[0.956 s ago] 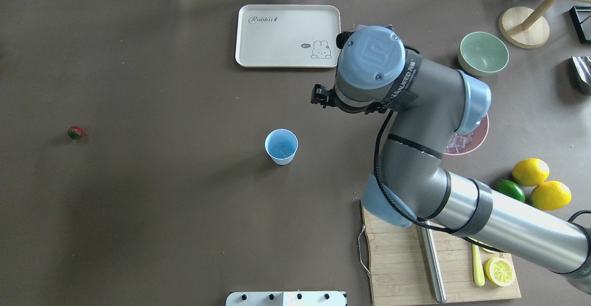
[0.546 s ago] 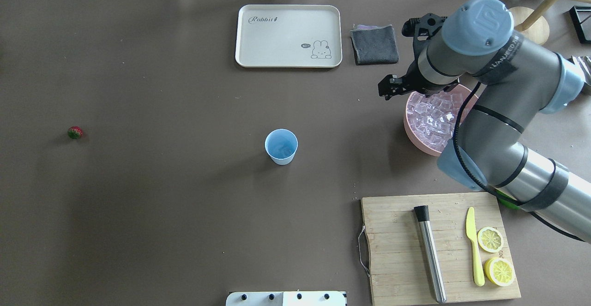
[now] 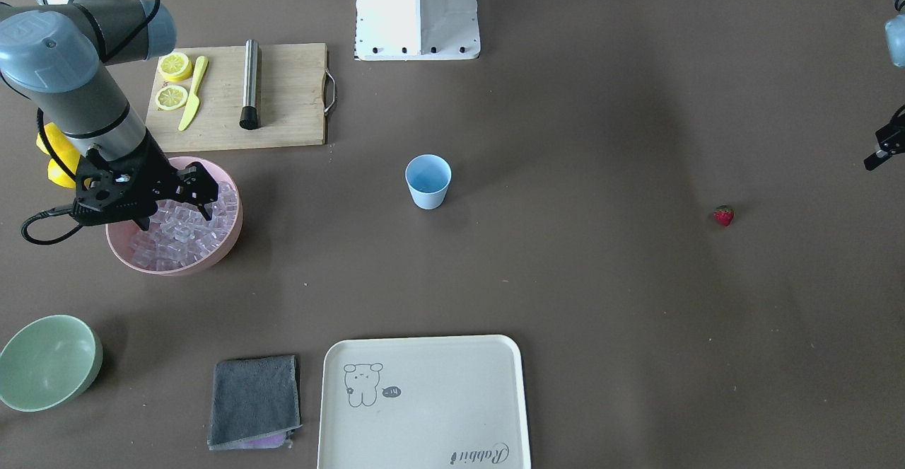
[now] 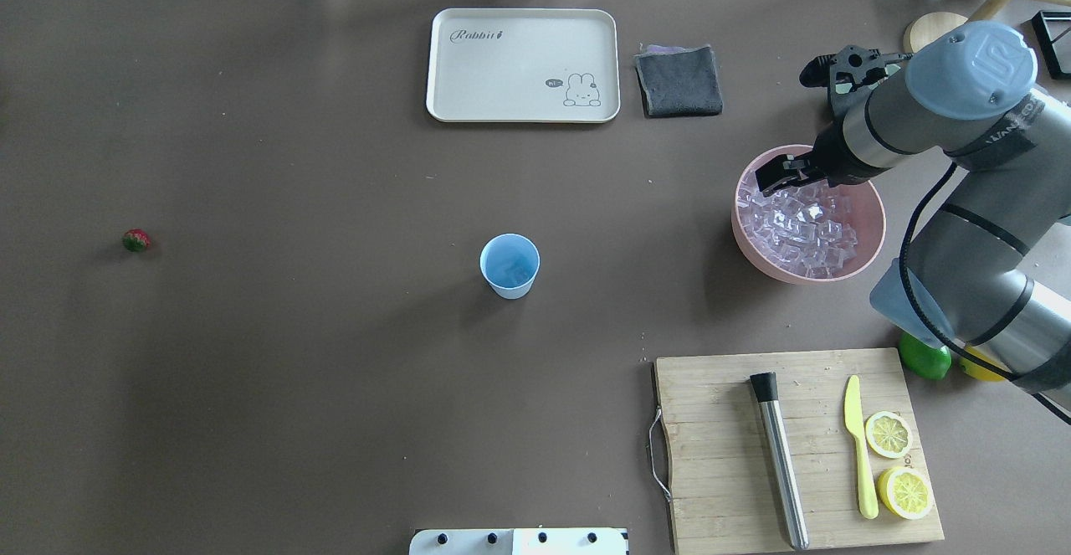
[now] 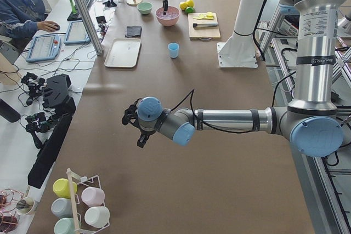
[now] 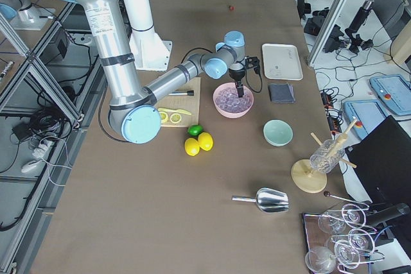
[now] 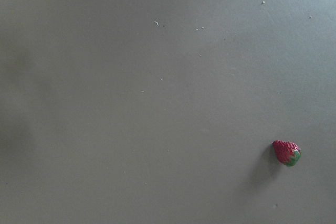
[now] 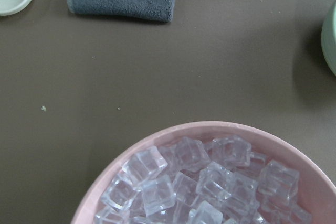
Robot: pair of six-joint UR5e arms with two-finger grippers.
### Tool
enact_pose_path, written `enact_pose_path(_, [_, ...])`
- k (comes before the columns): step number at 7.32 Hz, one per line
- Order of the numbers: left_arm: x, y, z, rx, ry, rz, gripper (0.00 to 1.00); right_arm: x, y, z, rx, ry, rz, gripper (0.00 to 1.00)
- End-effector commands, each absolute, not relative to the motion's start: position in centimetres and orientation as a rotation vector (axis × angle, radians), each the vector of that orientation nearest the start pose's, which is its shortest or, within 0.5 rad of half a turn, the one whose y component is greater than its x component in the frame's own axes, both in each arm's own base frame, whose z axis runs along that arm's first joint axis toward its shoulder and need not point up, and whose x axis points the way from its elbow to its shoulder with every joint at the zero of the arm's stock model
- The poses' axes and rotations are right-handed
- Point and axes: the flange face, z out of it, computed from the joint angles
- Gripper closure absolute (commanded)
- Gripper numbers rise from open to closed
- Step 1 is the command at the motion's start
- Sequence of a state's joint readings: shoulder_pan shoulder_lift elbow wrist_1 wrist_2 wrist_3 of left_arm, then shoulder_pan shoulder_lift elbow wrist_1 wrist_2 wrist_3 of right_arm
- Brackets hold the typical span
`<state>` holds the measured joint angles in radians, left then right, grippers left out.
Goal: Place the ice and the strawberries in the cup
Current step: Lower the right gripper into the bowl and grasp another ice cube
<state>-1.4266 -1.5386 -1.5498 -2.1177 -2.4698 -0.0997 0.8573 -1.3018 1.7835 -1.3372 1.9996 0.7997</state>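
The light blue cup (image 4: 509, 265) stands upright mid-table, also in the front view (image 3: 428, 181). The ice (image 4: 799, 224) is a pile of clear cubes in the pink bowl (image 4: 740, 228), seen close in the right wrist view (image 8: 199, 187). My right gripper (image 4: 782, 180) hangs open just over the ice at the bowl's far side (image 3: 180, 218). The strawberry (image 4: 135, 240) lies alone far to the left, also in the left wrist view (image 7: 286, 152). My left gripper (image 3: 882, 149) hovers near the strawberry, only partly in view; I cannot tell its state.
A cream tray (image 4: 523, 65) and a grey cloth (image 4: 678, 79) lie at the far side. A pale green bowl (image 3: 46, 363) sits beyond the pink bowl. A cutting board (image 4: 711, 421) holds a muddler, a yellow knife and lemon slices. A lime (image 4: 924, 360) sits beside it.
My right arm has swung from beside the cup, rightward across the table, to the pink bowl and now hangs over the ice. Cup and strawberry have not moved.
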Motion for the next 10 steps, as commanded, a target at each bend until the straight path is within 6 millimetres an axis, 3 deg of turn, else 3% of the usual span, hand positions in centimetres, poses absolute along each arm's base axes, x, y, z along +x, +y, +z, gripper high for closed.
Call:
enact_pose_path(1, [1.6,-49.8,61.5,0.351,0.93,0.263,0.02,-32.6,-51.5,42.0,0.247,-0.813,-0.122,0.15])
enact_pose_path(3, [1.6,-49.8,61.4,0.353,0.93,0.264,0.02,-32.3,-51.1,43.7,0.264,-0.789,-0.201,0.16])
enact_pose_path(10, [2.0,-49.8,61.2,0.345,0.936,0.255,0.02,-32.3,-50.6,43.9,0.256,-0.79,-0.196,0.21])
